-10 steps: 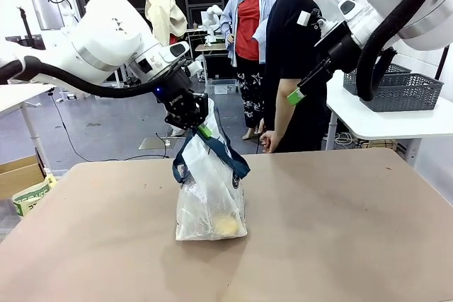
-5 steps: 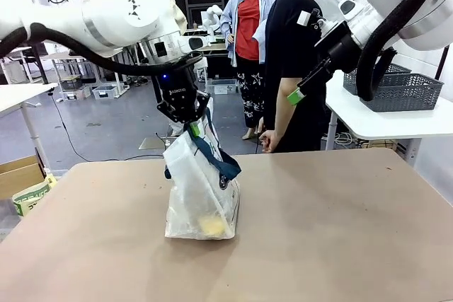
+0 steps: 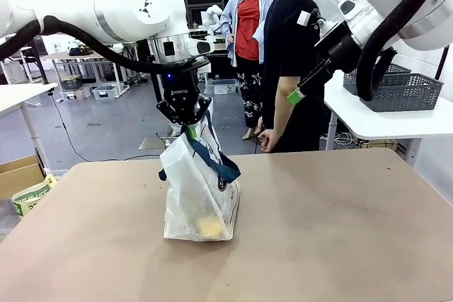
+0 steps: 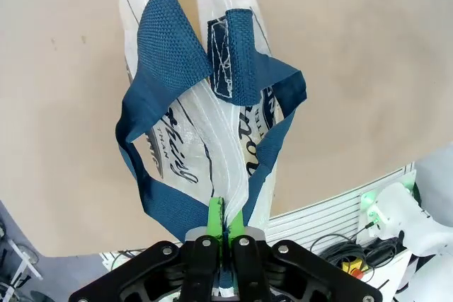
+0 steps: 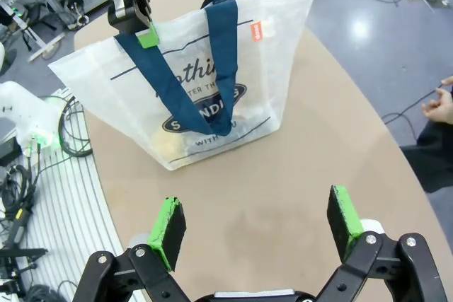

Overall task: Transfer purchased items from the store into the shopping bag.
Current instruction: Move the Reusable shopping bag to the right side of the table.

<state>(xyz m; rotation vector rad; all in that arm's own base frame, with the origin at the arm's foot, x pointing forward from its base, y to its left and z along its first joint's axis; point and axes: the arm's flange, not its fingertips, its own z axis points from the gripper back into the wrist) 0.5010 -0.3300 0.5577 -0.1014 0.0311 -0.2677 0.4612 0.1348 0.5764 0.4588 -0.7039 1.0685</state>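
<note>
The shopping bag, clear plastic with navy straps, stands on the tan table left of centre. My left gripper is above it, shut on one navy handle. In the left wrist view the green pads pinch the strap and the bag's rim together. A yellow item lies at the bag's bottom. My right gripper hangs open high at the right, beside the person. Its wrist view looks down on the bag between wide-apart fingers. The store, a dark grey lattice basket, sits on the white side table.
A person in black stands at the far edge, one hand hanging near the table rim. The white side table is at the right. A cardboard box is on the floor at the left. Bare table surface lies right of the bag.
My left gripper has moved slightly left with the handle, dragging the bag leftward and pulling it more upright. The right arm has not moved.
</note>
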